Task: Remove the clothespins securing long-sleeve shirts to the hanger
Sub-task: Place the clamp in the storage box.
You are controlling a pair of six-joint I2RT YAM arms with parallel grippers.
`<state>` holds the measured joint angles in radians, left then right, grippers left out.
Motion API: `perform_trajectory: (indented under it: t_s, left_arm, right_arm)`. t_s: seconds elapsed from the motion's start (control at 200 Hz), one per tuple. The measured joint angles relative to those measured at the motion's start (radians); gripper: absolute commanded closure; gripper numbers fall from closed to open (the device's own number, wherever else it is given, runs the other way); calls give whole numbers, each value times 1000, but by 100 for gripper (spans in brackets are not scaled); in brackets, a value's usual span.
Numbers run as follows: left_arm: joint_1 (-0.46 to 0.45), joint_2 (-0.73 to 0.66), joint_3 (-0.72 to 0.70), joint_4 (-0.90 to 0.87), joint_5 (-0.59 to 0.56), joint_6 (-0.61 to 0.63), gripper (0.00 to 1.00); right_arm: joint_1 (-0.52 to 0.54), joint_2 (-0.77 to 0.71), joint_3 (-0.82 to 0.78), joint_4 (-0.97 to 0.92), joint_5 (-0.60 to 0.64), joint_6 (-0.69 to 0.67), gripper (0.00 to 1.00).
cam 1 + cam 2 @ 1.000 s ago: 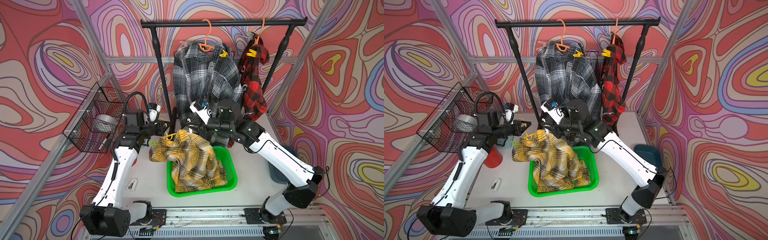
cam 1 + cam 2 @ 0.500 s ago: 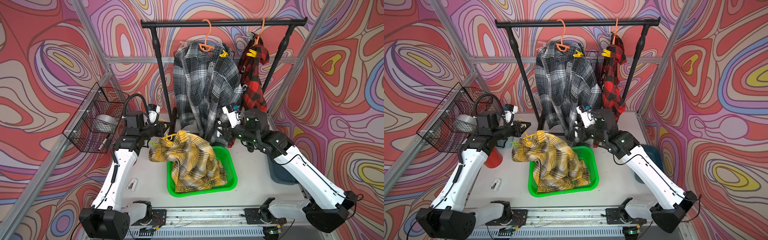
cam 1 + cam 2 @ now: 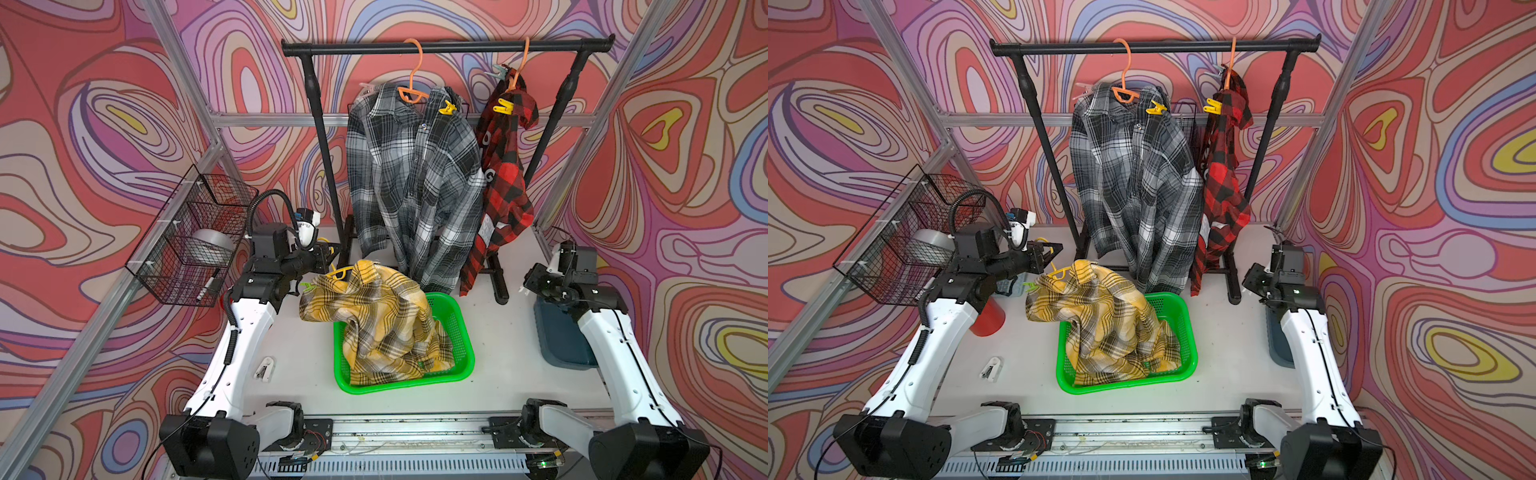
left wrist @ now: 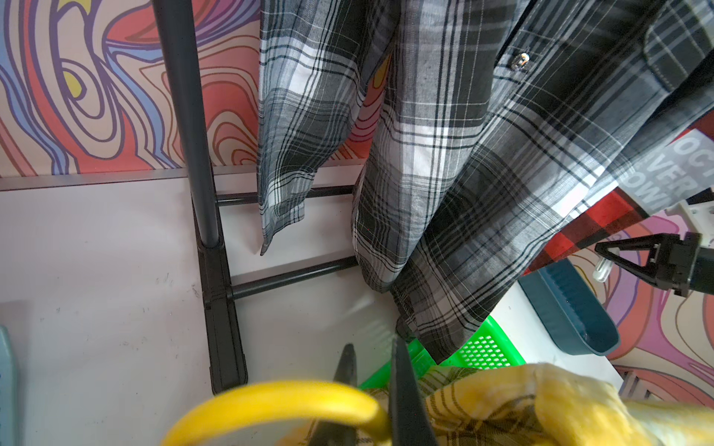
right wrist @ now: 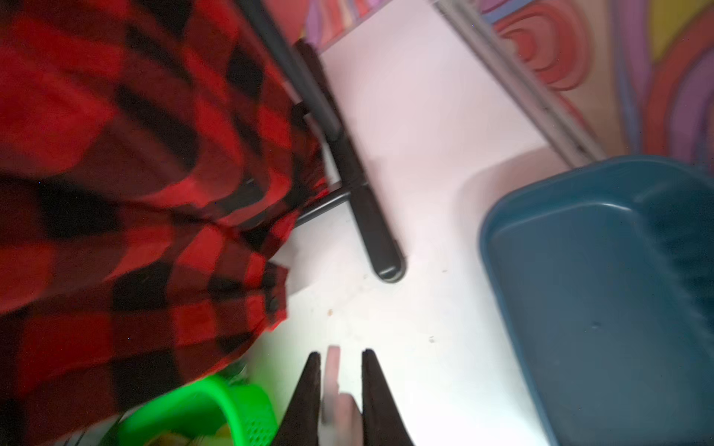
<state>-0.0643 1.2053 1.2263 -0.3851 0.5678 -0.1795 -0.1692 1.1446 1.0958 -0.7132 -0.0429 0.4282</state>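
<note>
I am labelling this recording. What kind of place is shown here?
Probably a robot test cell staged as a laundry corner: white robot arms on a table, printed walls, a clothes rail holding a grey shirt.

Crumpled plaid shirt [image 3: 374, 316]: yellow w/ blk & brown checks. Hanging plaid shirt [image 3: 411, 187]: grey/blk/white. Buffalo-check shirt [image 3: 503, 183]: red & blk, white lettering. Perforated plastic basket [image 3: 463, 332]: bright green. Thin rail hanger [image 3: 411, 93]: orange. Thin plastic hanger [image 3: 340, 273] at the yellow shirt: yellow. Spring clothespin [image 3: 448, 109] on the grey shirt: yellow. Small blurred clothespin [image 5: 332, 367]: pale pink. Rectangular plastic tub [image 5: 599, 289]: dark teal. Walls [image 3: 83, 124]: red/pink/purple swirls.
</note>
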Motion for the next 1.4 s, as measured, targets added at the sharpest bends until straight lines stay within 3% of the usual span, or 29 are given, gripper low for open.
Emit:
perform_trajectory:
  t_s: [0.265, 0.446, 0.521, 0.616, 0.821, 1.047, 1.192, 1.397]
  left_arm:
    - [0, -14, -35, 23, 0, 0, 100]
    - [0, -14, -43, 24, 0, 0, 100]
    - [0, -14, -43, 25, 0, 0, 100]
    - [0, -14, -43, 26, 0, 0, 100]
    - [0, -14, -43, 26, 1, 0, 100]
    - [0, -13, -43, 26, 8, 0, 100]
    - [0, -11, -43, 26, 9, 1, 100]
    - [0, -5, -42, 26, 19, 4, 100]
  right_arm:
    - [-209, 90, -97, 189, 109, 57, 100]
    - [-269, 204, -167, 289, 147, 87, 100]
    - [-269, 281, -167, 318, 140, 100, 63]
    - [-269, 339, -166, 332, 126, 113, 45]
    - [-269, 305, -138, 340, 108, 106, 32]
    - [-263, 143, -114, 340, 31, 92, 31]
    - [-168, 19, -96, 340, -108, 49, 32]
    - [168, -74, 38, 309, -312, -90, 32]
